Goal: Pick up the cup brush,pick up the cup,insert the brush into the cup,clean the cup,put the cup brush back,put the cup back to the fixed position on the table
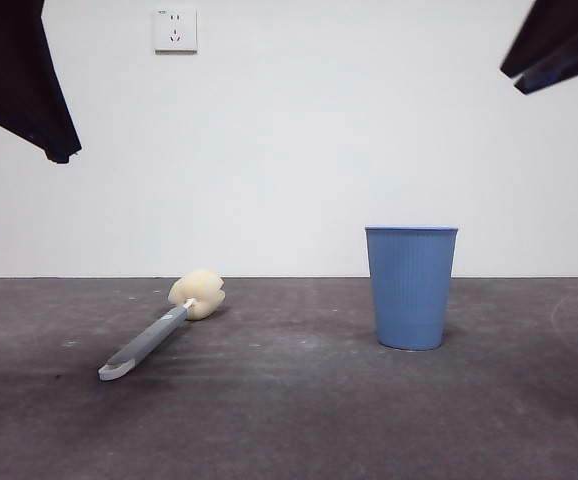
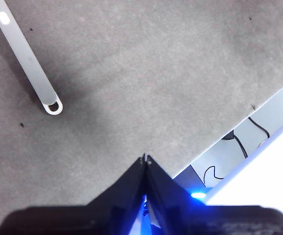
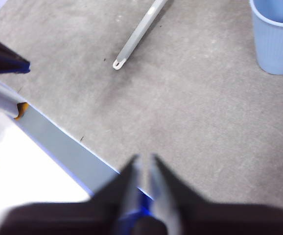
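Note:
The cup brush (image 1: 154,340) lies flat on the table (image 1: 289,420) at the left, with its cream sponge head (image 1: 197,295) toward the back and its white-tipped handle end toward the front. Its handle shows in the left wrist view (image 2: 29,58) and the right wrist view (image 3: 136,34). The blue cup (image 1: 410,290) stands upright at the right and also shows in the right wrist view (image 3: 277,41). My left gripper (image 2: 146,157) is shut and empty, high above the handle end. My right gripper (image 3: 144,157) hangs high near the table's edge, empty, jaws a narrow gap apart.
Dark arm tips show at the top left (image 1: 59,150) and top right (image 1: 529,75) corners. The table's edge (image 2: 239,117) shows in both wrist views, with cables beyond it in the left one. A wall socket (image 1: 175,30) is on the white back wall.

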